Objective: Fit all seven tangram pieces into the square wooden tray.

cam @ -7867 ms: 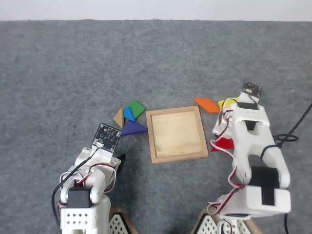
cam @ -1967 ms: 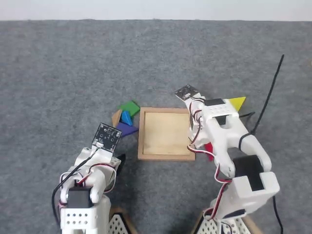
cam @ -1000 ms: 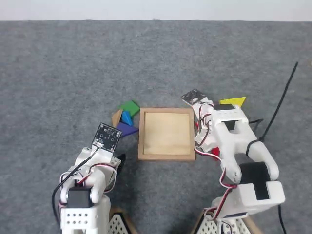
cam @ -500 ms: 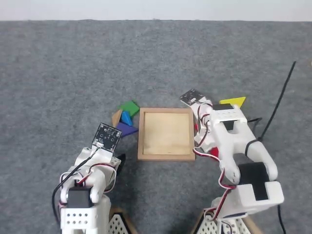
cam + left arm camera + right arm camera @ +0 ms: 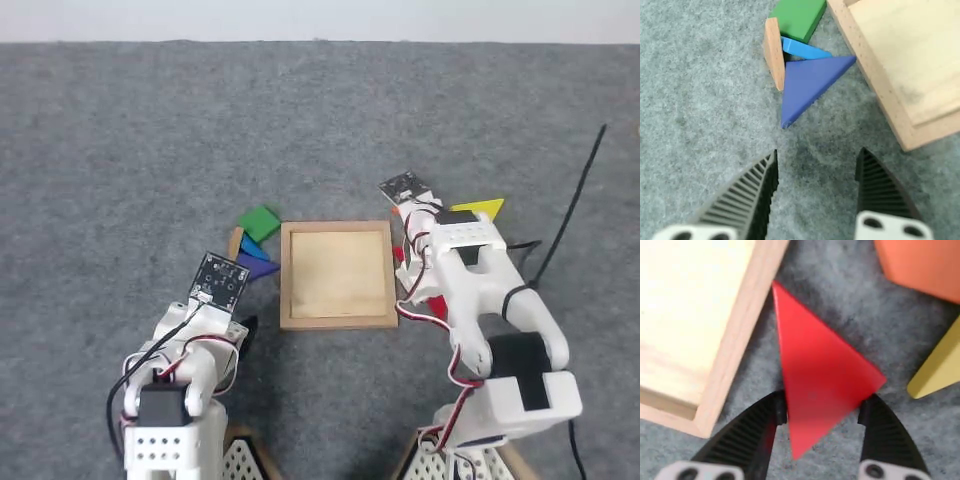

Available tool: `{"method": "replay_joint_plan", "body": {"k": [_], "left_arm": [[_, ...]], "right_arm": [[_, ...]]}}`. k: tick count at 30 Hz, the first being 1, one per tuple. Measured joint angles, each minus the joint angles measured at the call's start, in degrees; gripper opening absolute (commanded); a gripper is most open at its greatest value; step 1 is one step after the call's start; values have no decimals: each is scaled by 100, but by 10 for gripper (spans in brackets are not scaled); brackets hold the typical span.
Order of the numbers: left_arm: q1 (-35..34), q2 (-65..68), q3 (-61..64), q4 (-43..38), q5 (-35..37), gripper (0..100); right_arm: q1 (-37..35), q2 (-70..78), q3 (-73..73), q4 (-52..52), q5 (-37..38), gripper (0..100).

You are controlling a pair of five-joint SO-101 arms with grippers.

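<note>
Right wrist view, smooth red triangle (image 5: 815, 385), pale wooden tray (image 5: 740, 335)

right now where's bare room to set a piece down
The tray floor is bare, as is the carpet beyond its far rim. Crowded: green piece and purple triangle on its left, red triangle in the right tool on its right.

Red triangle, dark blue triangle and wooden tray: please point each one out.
red triangle (image 5: 820, 385), right wrist view, middle of its top face
dark blue triangle (image 5: 810, 82), left wrist view, middle of its top face
wooden tray (image 5: 336, 322), high view, the rim nearest the arms
</note>
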Motion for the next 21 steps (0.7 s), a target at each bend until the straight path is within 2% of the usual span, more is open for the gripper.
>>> {"method": "replay_joint_plan", "body": {"k": [11,16,21], "left_arm": [[0,0,0,0,0,245],[0,0,0,0,0,245],[0,0,0,0,0,245]], "right_arm": [[176,-782,9,308,9,210],[229,-756,9,308,9,350],[176,-369,-193,308,0,368]]}}
